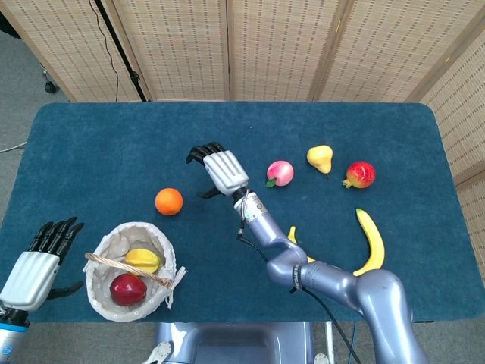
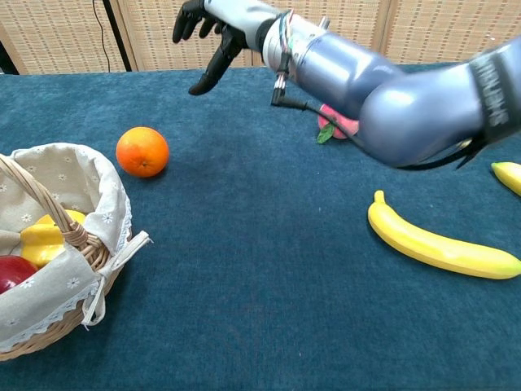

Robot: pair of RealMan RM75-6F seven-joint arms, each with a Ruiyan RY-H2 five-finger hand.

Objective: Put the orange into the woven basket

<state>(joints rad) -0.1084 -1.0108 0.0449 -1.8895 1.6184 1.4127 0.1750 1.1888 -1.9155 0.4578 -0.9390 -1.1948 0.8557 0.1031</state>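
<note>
The orange point(image 1: 169, 202) point(image 2: 142, 151) lies alone on the blue table, a short way above the woven basket point(image 1: 102, 284) point(image 2: 81, 322). The basket has a cloth lining and holds a red apple point(image 1: 127, 289) and a yellow fruit point(image 1: 142, 259). My right hand point(image 1: 218, 170) point(image 2: 218, 24) hangs in the air up and to the right of the orange, fingers spread, holding nothing. My left hand point(image 1: 36, 261) is open at the table's left front edge, left of the basket.
A peach point(image 1: 280, 173), a yellow pear point(image 1: 320, 158) and a pomegranate point(image 1: 360, 175) lie at the right. Two bananas point(image 2: 440, 247) point(image 1: 370, 242) lie near the front right, one partly hidden under my right arm in the head view.
</note>
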